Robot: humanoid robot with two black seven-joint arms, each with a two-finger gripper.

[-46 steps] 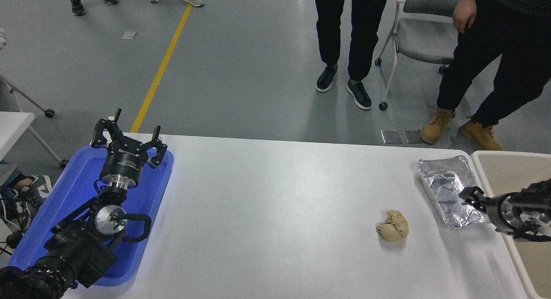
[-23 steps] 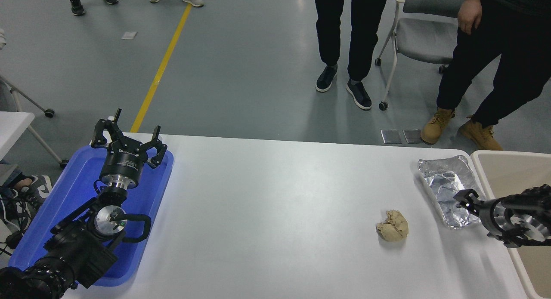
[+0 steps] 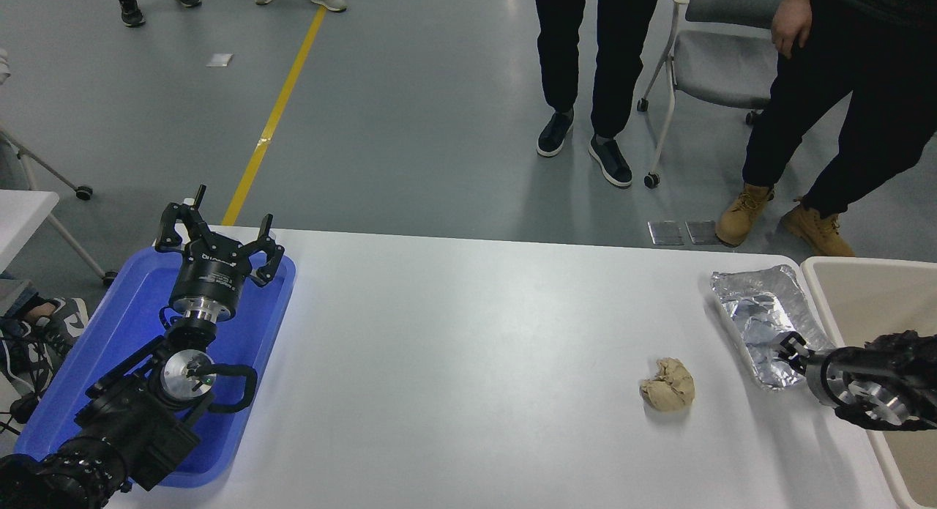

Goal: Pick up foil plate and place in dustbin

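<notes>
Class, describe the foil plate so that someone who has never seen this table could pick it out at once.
Start at the white table and go to its far right corner, beside the big beige dustbin. There lies the foil plate, a shallow tray with the right tool at its near end. Its crinkled shiny silver sets it apart from the dull tan paper ball nearby.

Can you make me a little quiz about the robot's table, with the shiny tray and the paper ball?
1. True or false: the foil plate lies inside the dustbin.
2. Which thing sits under the left gripper? A) blue tray B) paper ball C) chair
3. Fill in: the right gripper is at the foil plate's ____ end, near or far from the camera.

Key: 1 false, it lies on the table beside the bin. 2 A. 3 near.
</notes>
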